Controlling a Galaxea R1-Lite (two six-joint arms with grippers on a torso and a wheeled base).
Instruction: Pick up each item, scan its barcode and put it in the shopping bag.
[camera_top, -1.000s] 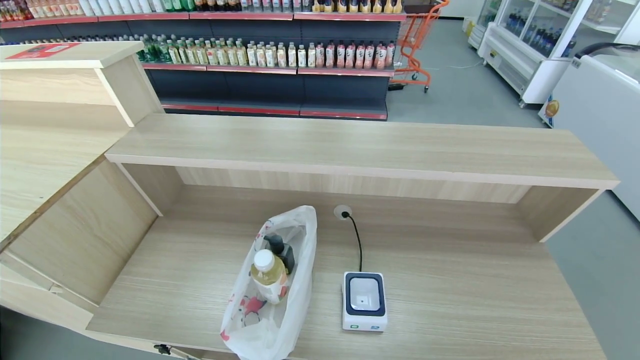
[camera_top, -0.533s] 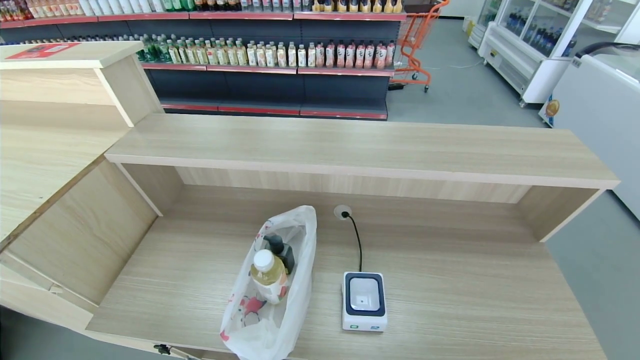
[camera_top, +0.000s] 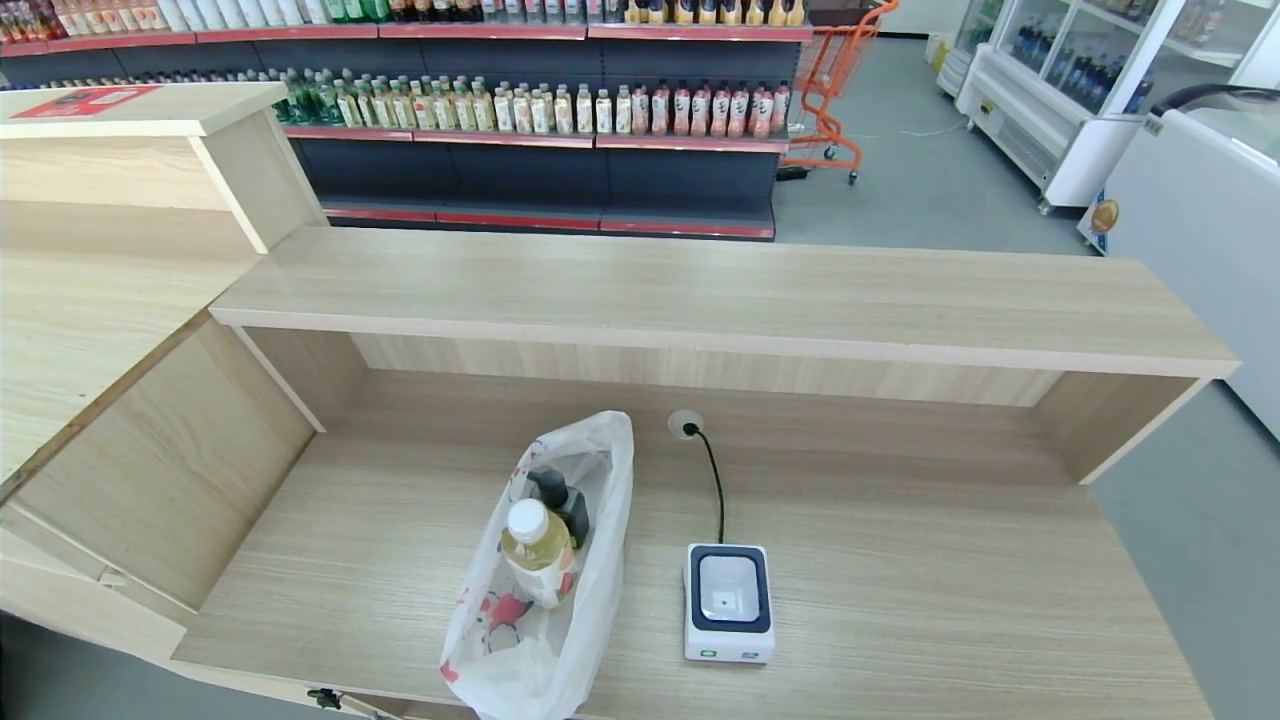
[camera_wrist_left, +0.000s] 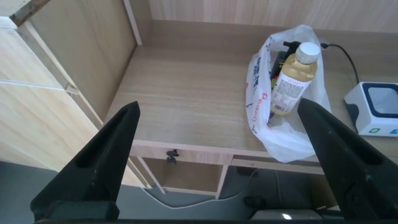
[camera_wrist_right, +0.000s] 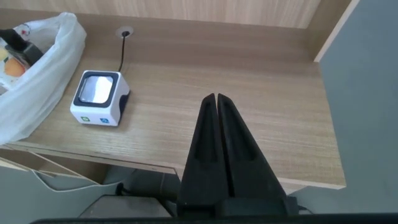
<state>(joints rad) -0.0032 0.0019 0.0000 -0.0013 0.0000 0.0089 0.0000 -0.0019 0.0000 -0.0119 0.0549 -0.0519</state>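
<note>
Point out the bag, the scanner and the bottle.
bag (camera_top: 606, 560), head view, on its white side wall.
scanner (camera_top: 728, 588), head view, on its glass window.
bottle (camera_top: 540, 556), head view, on its yellow body.

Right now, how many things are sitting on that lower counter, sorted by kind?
bottles, both standing in the bag: 2 (pale yellow drink bottle, dark bottle)
shopping bag: 1
scanner: 1
total: 4
</note>
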